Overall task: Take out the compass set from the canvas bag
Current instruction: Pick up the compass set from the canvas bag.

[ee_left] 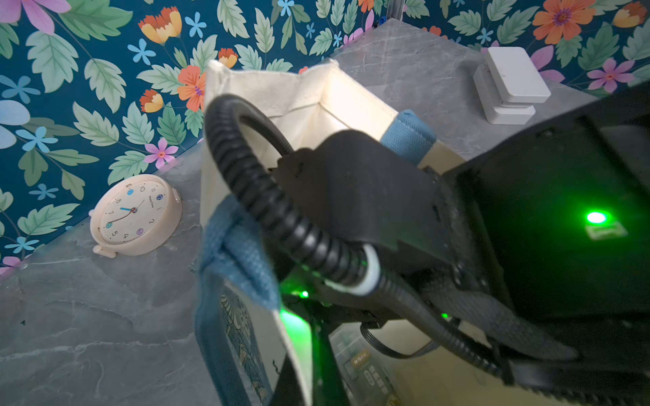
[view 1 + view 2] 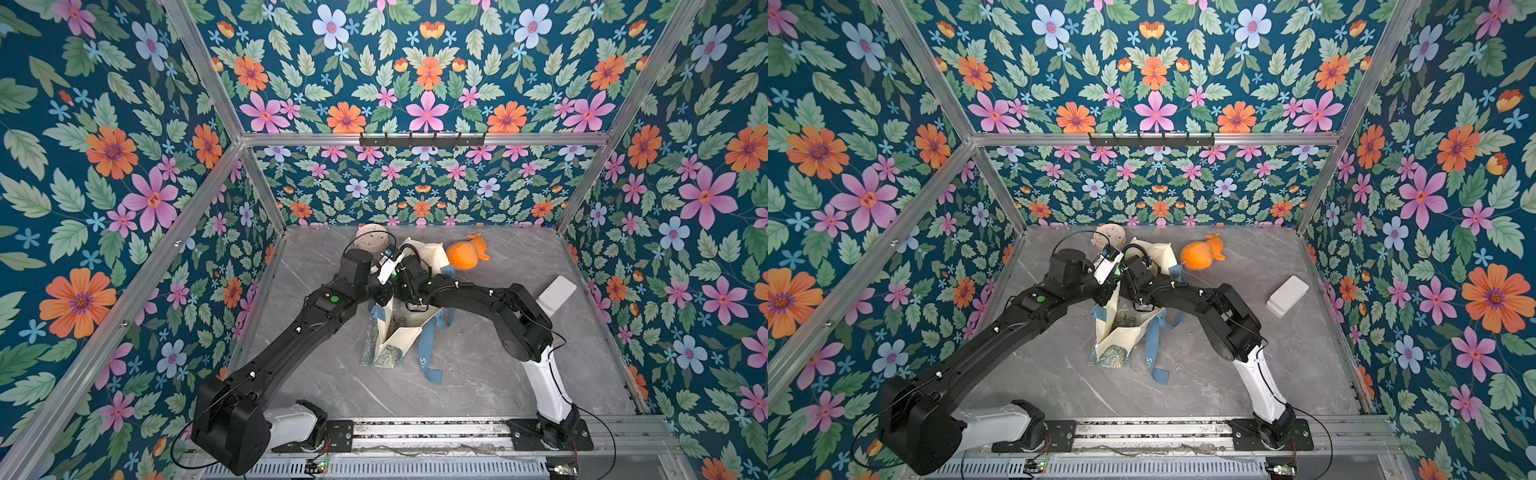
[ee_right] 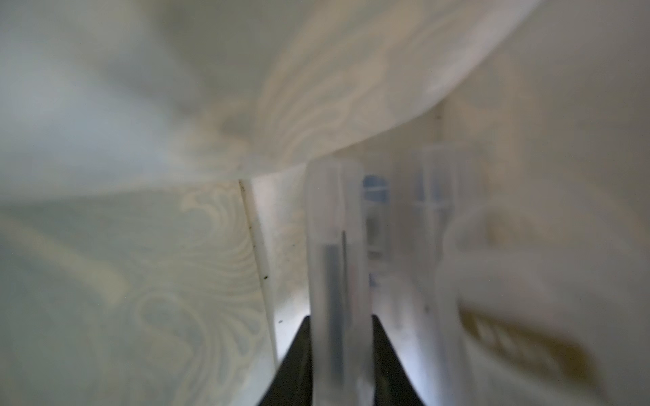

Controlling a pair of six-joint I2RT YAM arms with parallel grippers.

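One compass set [image 3: 336, 228], seemingly pinched between right end effector [image 3: 340, 321] jaws.

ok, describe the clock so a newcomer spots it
Look along the far edge of the grey marble tabletop, below the floral back wall. The clock sits there just left of the canvas bag. It is the only round, pale thing with a numbered dial; the orange plush toy lies on the bag's other side.
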